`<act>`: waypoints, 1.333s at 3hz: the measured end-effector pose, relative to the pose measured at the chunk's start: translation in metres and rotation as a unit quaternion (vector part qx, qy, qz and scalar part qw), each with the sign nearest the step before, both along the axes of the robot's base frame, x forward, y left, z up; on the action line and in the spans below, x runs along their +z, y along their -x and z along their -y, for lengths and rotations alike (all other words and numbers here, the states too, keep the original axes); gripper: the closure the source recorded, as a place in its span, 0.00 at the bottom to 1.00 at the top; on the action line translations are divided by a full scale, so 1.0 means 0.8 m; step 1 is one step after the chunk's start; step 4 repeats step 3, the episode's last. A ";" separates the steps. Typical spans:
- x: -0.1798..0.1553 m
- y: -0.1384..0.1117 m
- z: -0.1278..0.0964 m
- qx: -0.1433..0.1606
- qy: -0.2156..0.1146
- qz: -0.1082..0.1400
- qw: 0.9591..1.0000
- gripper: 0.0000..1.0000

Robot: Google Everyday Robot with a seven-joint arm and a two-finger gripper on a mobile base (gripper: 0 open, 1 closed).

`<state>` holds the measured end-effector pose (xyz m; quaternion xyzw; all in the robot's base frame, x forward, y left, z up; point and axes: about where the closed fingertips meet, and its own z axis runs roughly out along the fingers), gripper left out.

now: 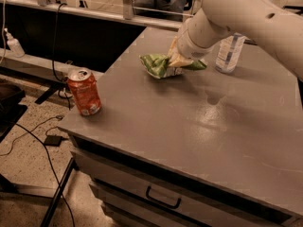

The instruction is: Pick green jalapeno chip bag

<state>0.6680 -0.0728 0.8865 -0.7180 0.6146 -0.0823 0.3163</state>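
Note:
The green jalapeno chip bag [156, 64] is crumpled, light green and glossy, at the back middle of the grey table [189, 131]. My gripper [178, 61], on the end of the white arm that reaches in from the upper right, is shut on the bag's right half. The bag looks held just above the tabletop, with a shadow under it. The gripper covers part of the bag's right side.
An orange-red soda can [84, 91] stands at the table's front left corner. A clear water bottle [229, 51] stands behind the arm at the back right. Drawers with a handle [163, 200] are below the front edge. Cables and a stand leg lie on the floor at left.

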 end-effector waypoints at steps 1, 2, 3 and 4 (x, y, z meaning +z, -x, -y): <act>0.043 0.015 0.013 -0.010 -0.017 0.012 1.000 1.00; 0.095 0.036 0.029 -0.012 -0.042 0.031 0.999 1.00; 0.105 0.042 0.032 -0.012 -0.051 0.034 0.998 1.00; 0.105 0.042 0.032 -0.012 -0.051 0.034 0.998 1.00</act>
